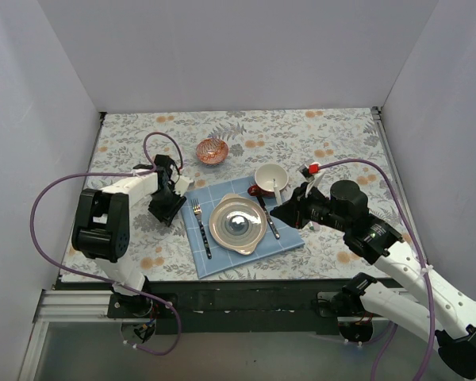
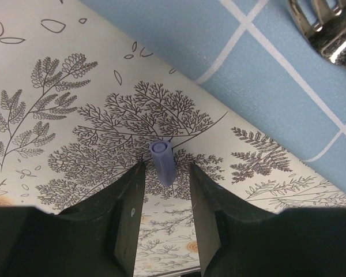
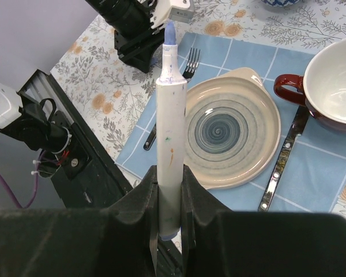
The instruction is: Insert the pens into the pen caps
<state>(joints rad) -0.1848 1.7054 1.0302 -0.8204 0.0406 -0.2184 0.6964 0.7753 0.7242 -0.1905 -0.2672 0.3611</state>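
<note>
A short purple pen cap (image 2: pixel 162 163) lies on the floral tablecloth, its open end pointing away from the camera. My left gripper (image 2: pixel 165 170) is open, with the cap between its fingertips and a gap on each side. In the top view this gripper (image 1: pixel 168 208) is low over the cloth, left of the blue placemat. My right gripper (image 3: pixel 170 173) is shut on a white pen (image 3: pixel 170 115) with a purple tip. The tip points toward the left gripper (image 3: pixel 139 29). In the top view the right gripper (image 1: pixel 282 213) hovers over the placemat's right side. Another pen or cap shows on the cloth beneath the right gripper.
A blue checked placemat (image 1: pixel 214 258) holds a cream plate (image 1: pixel 259 238), a dark-handled fork (image 1: pixel 202 230) and a knife (image 1: pixel 270 218). A white cup with a red handle (image 1: pixel 271 178) and a pink bowl (image 1: pixel 212 150) stand behind it. White walls enclose the table.
</note>
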